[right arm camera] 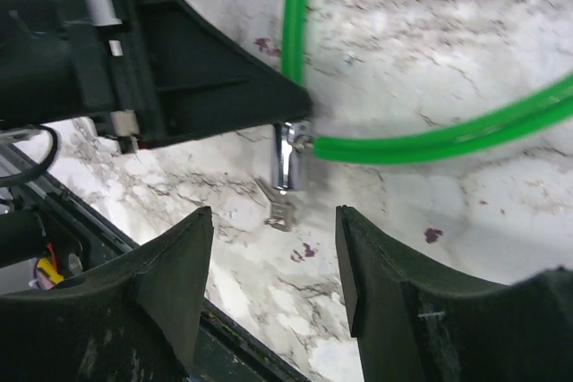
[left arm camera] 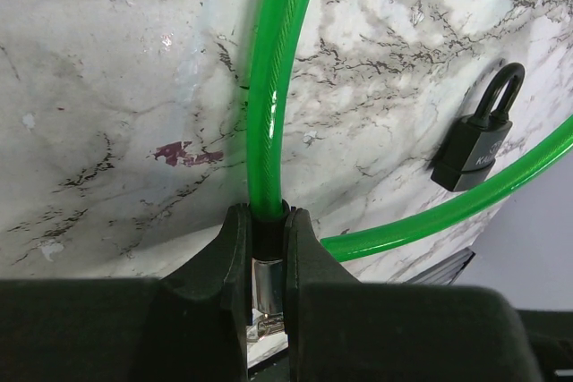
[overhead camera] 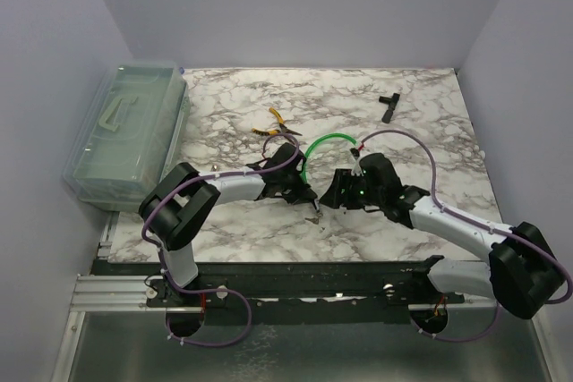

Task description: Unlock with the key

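Left fingers (left arm camera: 235, 252) are clamped on the chrome barrel (right arm camera: 291, 157) of the green cable lock (left arm camera: 269, 87), and the tiny key (right arm camera: 278, 210) pokes out its end, pointing straight at the right fingers (right arm camera: 179, 279), which are spread wide just short of it.

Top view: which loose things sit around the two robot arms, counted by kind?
Bright green cable with chrome lock end: 1
Tiny silvery metal key: 1
Small black padlock: 1
Yellow-handled pliers: 1
Translucent plastic lidded box: 1
Total: 5
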